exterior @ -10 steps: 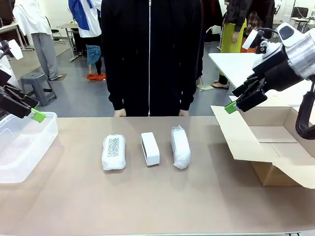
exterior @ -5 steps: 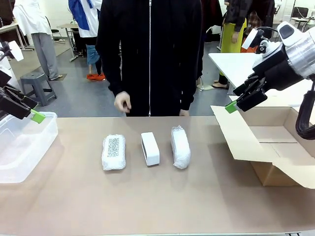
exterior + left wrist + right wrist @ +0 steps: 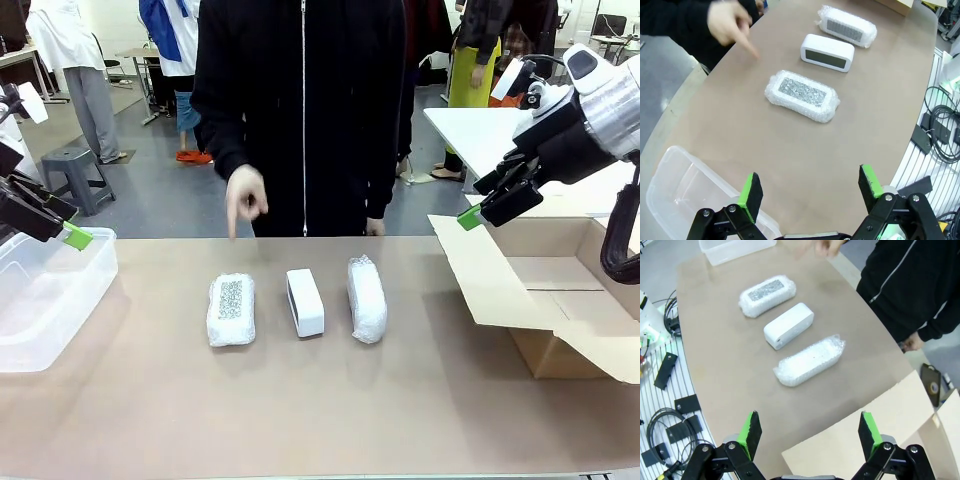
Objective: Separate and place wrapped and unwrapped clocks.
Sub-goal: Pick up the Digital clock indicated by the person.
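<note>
Three clocks sit in a row mid-table on the matte brown table [image 3: 150, 400], side by side and slightly apart. Each has its long axis running from the robot's side toward the person, so they're roughly parallel.

On the robot's left is a speckled bundle [image 3: 231, 310], a lumpy, rounded oblong of white bubble wrap with a grey speckled patch on top, lying flat. In the middle is the bare clock [image 3: 305, 302], a smooth, hard-looking white block with rounded corners. It stands on a long edge with its flat greyish face turned toward the robot's left. On the right is the plain bundle [image 3: 367, 299], another crinkly bubble-wrap oblong, a bit taller and narrower. From the left wrist view a greyish panel shows through its wrap.

The person's hand [image 3: 245, 200] hangs over the far edge of the table with the index finger pointing down, near the speckled bundle but not touching it.

The left gripper [image 3: 810, 190] is spread wide with nothing in it, up over the clear plastic tub [image 3: 40, 300] at the table's left end. The right gripper [image 3: 809, 429] is also wide open and empty, held high above the flap of the cardboard box [image 3: 560, 300] on the right. Both are well apart from the clocks.
</note>
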Robot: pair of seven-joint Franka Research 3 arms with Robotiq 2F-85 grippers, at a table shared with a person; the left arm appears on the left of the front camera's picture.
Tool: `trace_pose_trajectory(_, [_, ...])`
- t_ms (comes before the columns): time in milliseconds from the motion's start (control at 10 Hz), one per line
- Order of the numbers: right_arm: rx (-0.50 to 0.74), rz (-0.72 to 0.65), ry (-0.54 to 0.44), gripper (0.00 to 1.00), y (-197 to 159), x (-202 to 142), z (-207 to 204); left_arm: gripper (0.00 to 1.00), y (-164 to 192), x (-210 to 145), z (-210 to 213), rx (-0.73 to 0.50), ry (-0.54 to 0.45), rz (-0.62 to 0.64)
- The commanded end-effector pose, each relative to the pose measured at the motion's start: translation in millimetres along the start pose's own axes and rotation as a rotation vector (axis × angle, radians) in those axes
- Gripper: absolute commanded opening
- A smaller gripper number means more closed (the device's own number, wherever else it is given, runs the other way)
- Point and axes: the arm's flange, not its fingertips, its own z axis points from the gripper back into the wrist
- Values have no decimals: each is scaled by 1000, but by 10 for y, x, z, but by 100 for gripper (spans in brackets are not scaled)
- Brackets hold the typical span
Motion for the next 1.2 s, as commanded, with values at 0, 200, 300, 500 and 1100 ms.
trace_pose_trajectory(0, [20,-4,-9,100,-5,-10,-16,100,10,-2,6,-7,-11,-6])
trace_pose_trajectory(200, [20,-4,-9,100,-5,-10,-16,100,10,-2,6,-7,-11,-6])
trace_pose_trajectory(300, [20,-4,-9,100,-5,-10,-16,100,10,-2,6,-7,-11,-6])
trace_pose_trajectory(500, [20,-4,-9,100,-5,-10,-16,100,10,-2,6,-7,-11,-6])
trace_pose_trajectory(1100, [20,-4,-9,100,-5,-10,-16,100,10,-2,6,-7,-11,-6])
